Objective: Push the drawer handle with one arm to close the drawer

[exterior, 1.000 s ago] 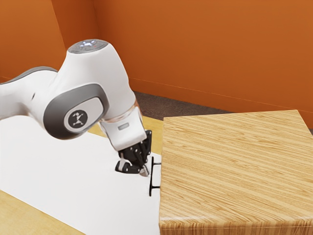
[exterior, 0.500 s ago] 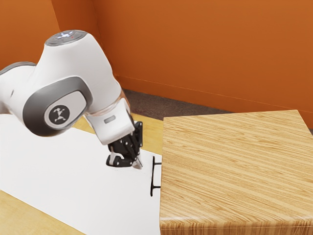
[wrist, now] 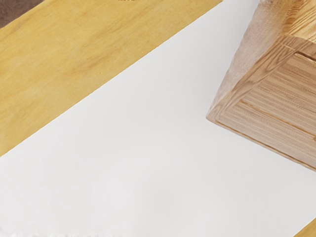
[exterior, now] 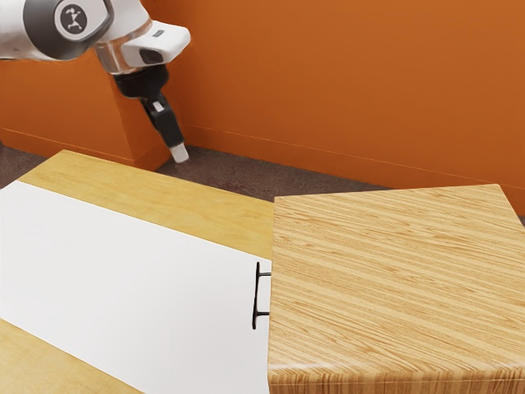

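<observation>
Orange walls (exterior: 344, 82) back my pincer (exterior: 180, 153), whose spread I cannot tell, well apart from the handle (exterior: 256, 295).

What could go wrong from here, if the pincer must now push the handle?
The pincer hangs high, away from the handle, so its approach might miss the thin bar. The handle sits close to the edge of the cabinet; a badly aimed push could perhaps strike the wood.

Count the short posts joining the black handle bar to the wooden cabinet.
2 in the exterior view: the upper post, near the top end of the handle bar, and the lower post, near its bottom end. Others may be hidden.
</observation>
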Tool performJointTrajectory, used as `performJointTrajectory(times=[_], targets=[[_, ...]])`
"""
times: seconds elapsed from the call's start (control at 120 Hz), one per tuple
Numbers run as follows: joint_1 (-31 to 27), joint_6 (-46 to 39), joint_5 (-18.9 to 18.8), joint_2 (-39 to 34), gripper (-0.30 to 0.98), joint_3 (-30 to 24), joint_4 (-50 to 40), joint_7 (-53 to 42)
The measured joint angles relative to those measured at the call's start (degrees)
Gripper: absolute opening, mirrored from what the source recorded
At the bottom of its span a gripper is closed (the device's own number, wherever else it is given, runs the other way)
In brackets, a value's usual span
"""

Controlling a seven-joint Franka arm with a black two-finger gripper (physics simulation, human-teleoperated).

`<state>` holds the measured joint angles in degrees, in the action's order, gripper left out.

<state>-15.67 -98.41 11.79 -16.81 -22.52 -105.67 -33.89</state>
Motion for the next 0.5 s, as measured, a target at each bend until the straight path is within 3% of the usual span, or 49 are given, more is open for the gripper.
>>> performJointTrajectory(times=[0.108,0.158,0.5], targets=[[12.0,0.8,-3.6,4.8,0.60,13.4,4.1,5.7],[14.9,1.0,-4.8,5.6,0.62,16.7,4.9,8.0],[16.9,1.2,-7.9,8.9,0.67,18.6,6.7,19.4]])
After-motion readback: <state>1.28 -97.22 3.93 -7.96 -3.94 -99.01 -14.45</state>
